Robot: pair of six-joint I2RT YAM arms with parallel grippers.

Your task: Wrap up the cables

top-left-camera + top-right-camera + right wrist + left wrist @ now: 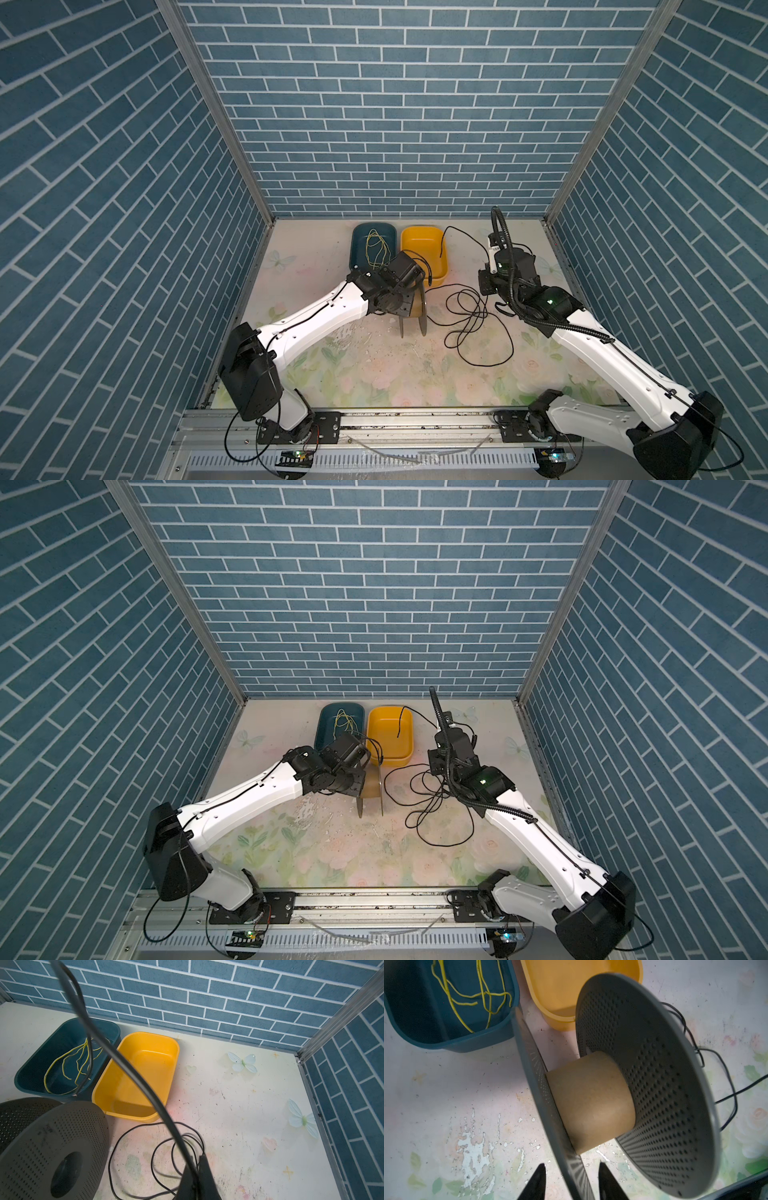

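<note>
Black cable (134,1079) pinched in my right claw (197,1167), held high to feed the reel (591,1103) I reckon, while my left claw (572,1164) straddles its rim, jaws apart, ready to steady it.

One disc of the reel (591,1105) is straddled by the jaws of the left gripper (571,1165), with a gap left on either side. Beyond these jaws a first tub (467,1045), in which a wire (488,994) is laid, and a second tub (560,1020) are set side by side on the table (374,374). The cable (133,1072) is pinched between the jaws of the right gripper (195,1159). One stretch is carried up from them toward the tubs, and the rest is spread in loops on the table ahead of them, beside the reel.
</note>
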